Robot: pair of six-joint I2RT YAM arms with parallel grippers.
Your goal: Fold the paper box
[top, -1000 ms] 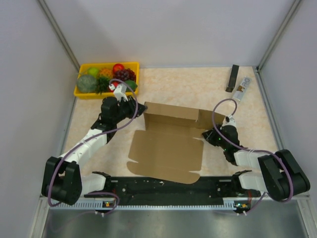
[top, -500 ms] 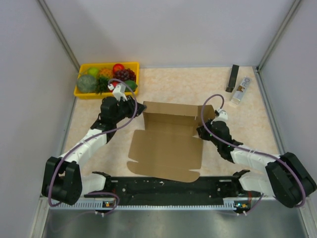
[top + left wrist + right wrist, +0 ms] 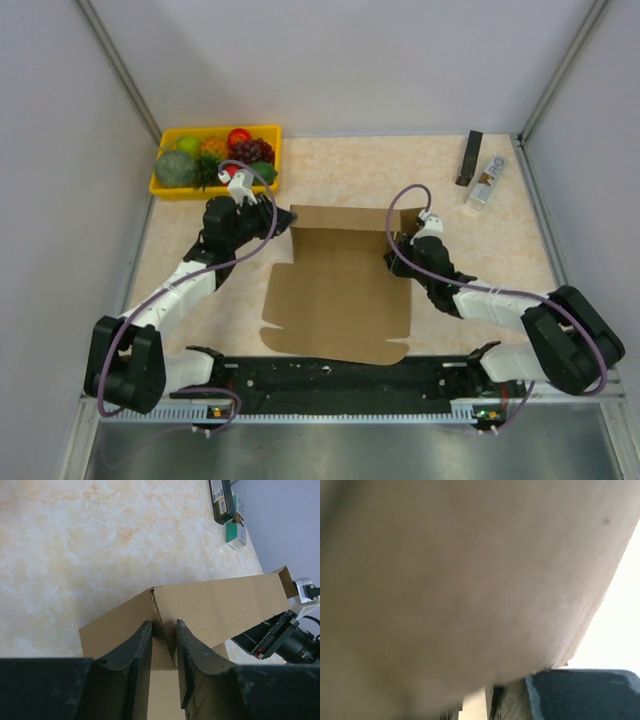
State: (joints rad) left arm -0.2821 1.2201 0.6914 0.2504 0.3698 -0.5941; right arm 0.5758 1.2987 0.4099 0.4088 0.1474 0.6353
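The top external camera sits high above and behind the arm bases at 6 o'clock. It tilts down toward 12 o'clock from far enough off to take in the whole table [image 3: 350,165]. The left wrist camera rides close behind the left gripper [image 3: 164,630] and looks along its fingers, between 2 and 3 o'clock. Its view runs across the paper box [image 3: 215,605] to the dark slim pack [image 3: 221,500] at the far right corner, and the overhead view also shows both. The right wrist camera lies almost against the cardboard, showing a blurred brown field.

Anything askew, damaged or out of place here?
Nothing stands out. The paper box lies half-folded, back wall raised, no tears visible. The left gripper pinches its left corner; the right gripper is at its right corner.
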